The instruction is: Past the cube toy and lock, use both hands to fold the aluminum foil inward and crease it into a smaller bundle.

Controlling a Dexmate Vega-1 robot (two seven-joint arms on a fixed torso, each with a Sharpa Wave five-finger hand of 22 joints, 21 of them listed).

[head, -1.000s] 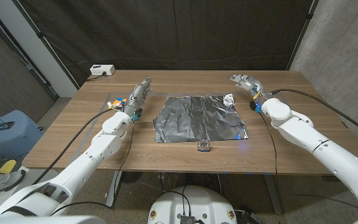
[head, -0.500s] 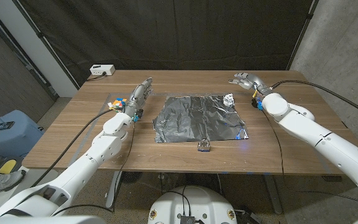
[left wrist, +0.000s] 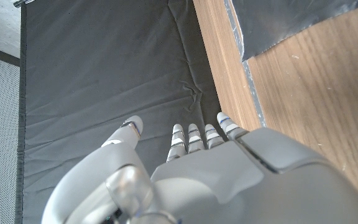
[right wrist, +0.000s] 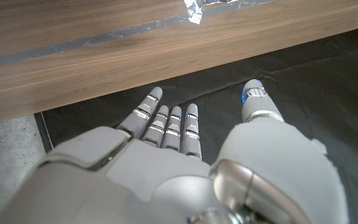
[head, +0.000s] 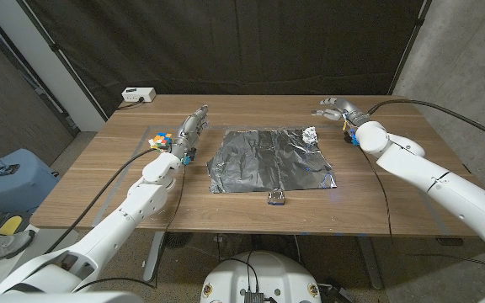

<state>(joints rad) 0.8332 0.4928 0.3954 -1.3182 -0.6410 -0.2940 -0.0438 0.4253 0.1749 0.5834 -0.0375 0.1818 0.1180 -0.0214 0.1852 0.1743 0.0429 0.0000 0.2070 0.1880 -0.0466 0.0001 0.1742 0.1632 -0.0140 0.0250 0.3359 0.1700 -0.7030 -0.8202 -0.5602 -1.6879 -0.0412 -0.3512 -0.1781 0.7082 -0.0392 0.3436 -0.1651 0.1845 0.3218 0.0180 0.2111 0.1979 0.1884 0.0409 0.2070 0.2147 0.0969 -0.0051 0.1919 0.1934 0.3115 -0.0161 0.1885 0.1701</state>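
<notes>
Both hands are up and empty, fingers straight and a little apart, holding nothing. I have the left hand [head: 194,124] at the foil's far-left side, just beside the cube toy [head: 160,139]; the right hand [head: 333,108] sits past the far-right corner, apart from the sheet. The aluminum foil [head: 268,158] lies spread near the middle of the table [head: 99,181], wrinkled, with a small crumpled lump [head: 311,134] at its far-right corner. The lock [head: 276,197] sits at the near edge of the foil, touching or just off it; I cannot tell which.

Risks as I judge them:
- Left hand swinging out away from the foil edge could clip the cube toy and knock it across the table, since the two are so close.
- Foil is thin and lies flat on the wood. If my fingers come down on top instead of getting under the edge, the sheet will slide or tear rather than lift.
- Uneven timing between the hands would drag the sheet sideways, possibly shoving the lock off the near edge.
- The crumpled corner may snag the right fingers and pull the fold crooked.
- Right wrist view makes the fingers look out beyond the table's edge, but they are above the table, so I need no longer reach-in there; with one, overshoot is likely.
</notes>
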